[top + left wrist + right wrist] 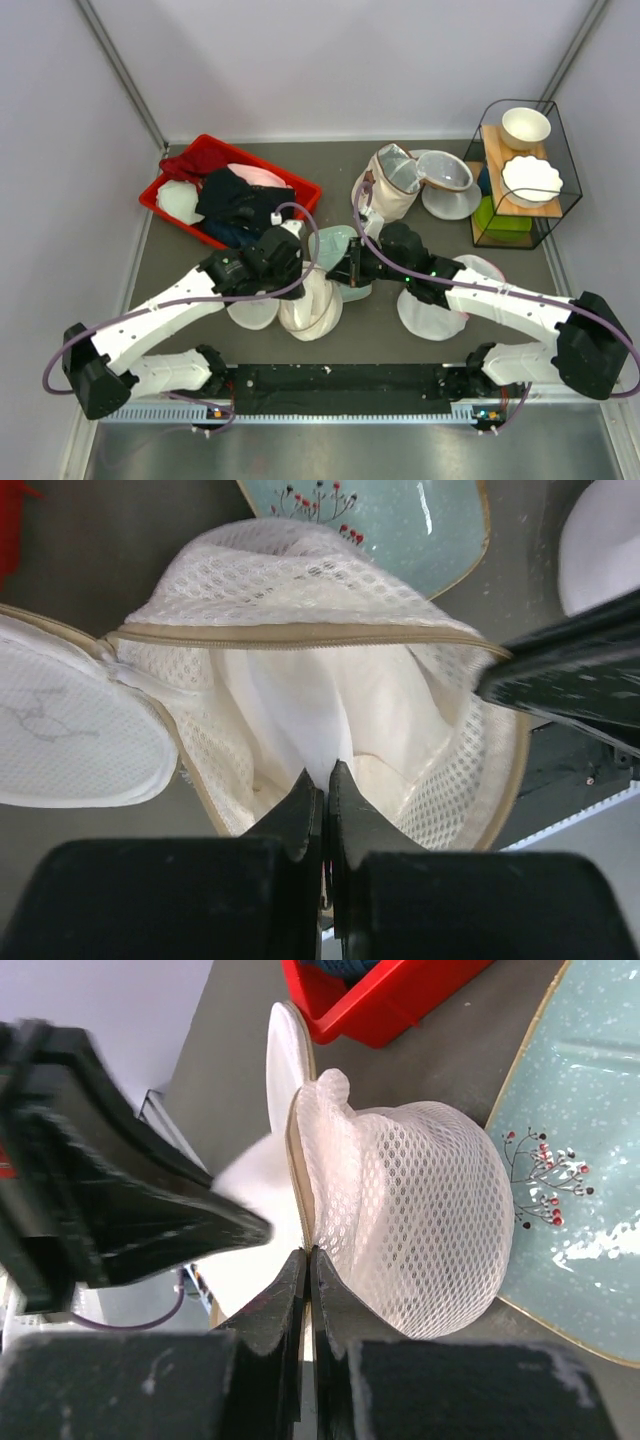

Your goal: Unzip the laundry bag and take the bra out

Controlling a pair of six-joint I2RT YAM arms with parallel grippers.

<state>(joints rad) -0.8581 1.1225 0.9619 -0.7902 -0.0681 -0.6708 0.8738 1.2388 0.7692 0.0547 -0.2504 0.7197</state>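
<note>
Grey tabletop [385, 322] under unzipped laundry bag [312, 305]

Light bright, even, diffuse from above; soft shadows under arms on table [335, 165]. Top view sharp. Wrist views: left gripper [326, 772] and right gripper [308, 1253] slightly soft, laundry bag [280, 580] mesh crisp, white lining near clipping. Mild glare on teal plate [585, 1160].

Partly hidden beneath both arms from above: laundry bag [312, 312]. Cropped by the left-wrist view's top edge: teal plate [400, 520]. Blurred in the right-wrist view: left fingers [140, 1210]. Unidentifiable: pale folds [300, 710] inside bag.
</note>
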